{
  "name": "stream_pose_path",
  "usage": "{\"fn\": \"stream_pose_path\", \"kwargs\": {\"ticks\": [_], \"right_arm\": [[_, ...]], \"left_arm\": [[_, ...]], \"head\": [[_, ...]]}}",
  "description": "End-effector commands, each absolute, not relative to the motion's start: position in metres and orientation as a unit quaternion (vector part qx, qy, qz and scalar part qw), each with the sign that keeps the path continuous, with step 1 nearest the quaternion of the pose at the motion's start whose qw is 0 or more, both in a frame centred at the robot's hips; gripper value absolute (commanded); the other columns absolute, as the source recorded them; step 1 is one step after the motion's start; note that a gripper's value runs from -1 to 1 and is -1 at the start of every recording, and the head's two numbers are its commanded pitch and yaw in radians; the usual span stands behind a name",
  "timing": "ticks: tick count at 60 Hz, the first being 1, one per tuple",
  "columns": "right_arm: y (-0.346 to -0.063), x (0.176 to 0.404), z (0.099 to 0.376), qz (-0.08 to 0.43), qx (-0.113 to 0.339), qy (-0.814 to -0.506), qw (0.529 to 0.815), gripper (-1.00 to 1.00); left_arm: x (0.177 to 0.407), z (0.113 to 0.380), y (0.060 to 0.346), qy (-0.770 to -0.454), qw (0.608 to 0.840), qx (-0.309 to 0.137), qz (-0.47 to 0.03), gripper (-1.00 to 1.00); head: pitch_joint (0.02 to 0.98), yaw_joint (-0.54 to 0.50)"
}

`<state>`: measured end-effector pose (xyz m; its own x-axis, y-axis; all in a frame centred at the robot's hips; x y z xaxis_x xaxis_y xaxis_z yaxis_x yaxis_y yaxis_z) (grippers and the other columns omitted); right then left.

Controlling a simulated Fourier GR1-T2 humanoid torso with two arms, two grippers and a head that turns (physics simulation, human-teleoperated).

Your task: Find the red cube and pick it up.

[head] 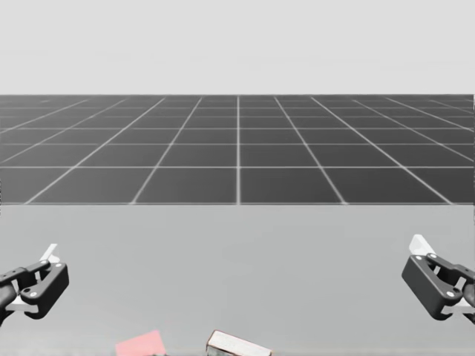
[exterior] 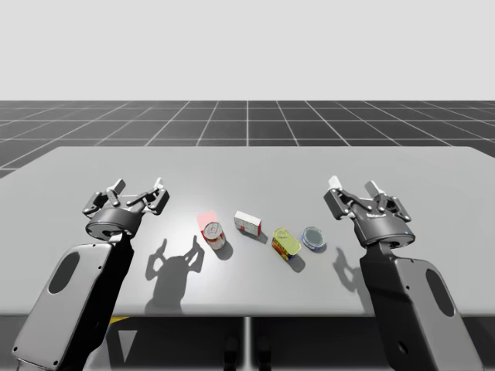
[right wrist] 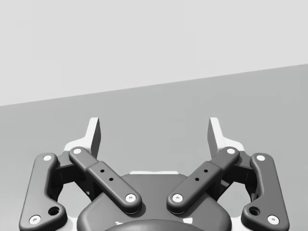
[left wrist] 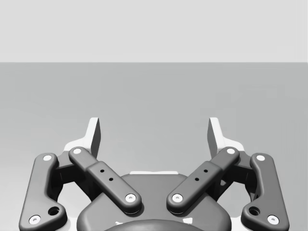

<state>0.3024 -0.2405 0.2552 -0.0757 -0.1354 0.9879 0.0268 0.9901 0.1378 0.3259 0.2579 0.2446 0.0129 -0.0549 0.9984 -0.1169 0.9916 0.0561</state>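
Note:
The red cube (exterior: 206, 221) is a pale red block on the grey table (exterior: 255, 166), touching the far side of an upright red-and-white can (exterior: 214, 235). Its top (head: 141, 344) peeks in at the lower edge of the head view. My left gripper (exterior: 138, 192) hovers open to the left of the cube, a short way off. In the left wrist view the left gripper (left wrist: 154, 132) has nothing between its fingers. My right gripper (exterior: 353, 187) is open at the right, past the other objects, and the right gripper (right wrist: 154, 132) is likewise empty.
A small white-and-red box (exterior: 247, 224) lies right of the cube. Further right are a yellow-green can (exterior: 285, 243) on its side and a round blue tin (exterior: 313, 237). The table's front edge (exterior: 247, 315) runs well below this row.

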Motion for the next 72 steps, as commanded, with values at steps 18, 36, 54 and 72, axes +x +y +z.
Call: {"fn": "stream_pose_path", "kwargs": {"ticks": [18,36,54,72], "right_arm": [[-0.241,0.303,0.25,-0.036,0.03,-0.733,0.679,-1.0],[-0.236,0.301,0.248,-0.014,0.031,-0.732,0.68,-1.0],[-0.234,0.3,0.247,-0.02,0.043,-0.726,0.686,-1.0],[-0.234,0.3,0.247,-0.026,0.053,-0.719,0.692,-1.0]], "left_arm": [[0.326,0.244,0.257,-0.7,0.711,0.062,0.018,-1.0],[0.327,0.242,0.256,-0.698,0.714,0.06,0.01,-1.0],[0.325,0.246,0.254,-0.695,0.719,0.02,0.004,-1.0],[0.305,0.254,0.246,-0.681,0.72,-0.083,-0.106,-1.0]], "head": [[0.64,0.07],[0.768,0.21],[0.772,0.23],[0.763,0.22]]}}
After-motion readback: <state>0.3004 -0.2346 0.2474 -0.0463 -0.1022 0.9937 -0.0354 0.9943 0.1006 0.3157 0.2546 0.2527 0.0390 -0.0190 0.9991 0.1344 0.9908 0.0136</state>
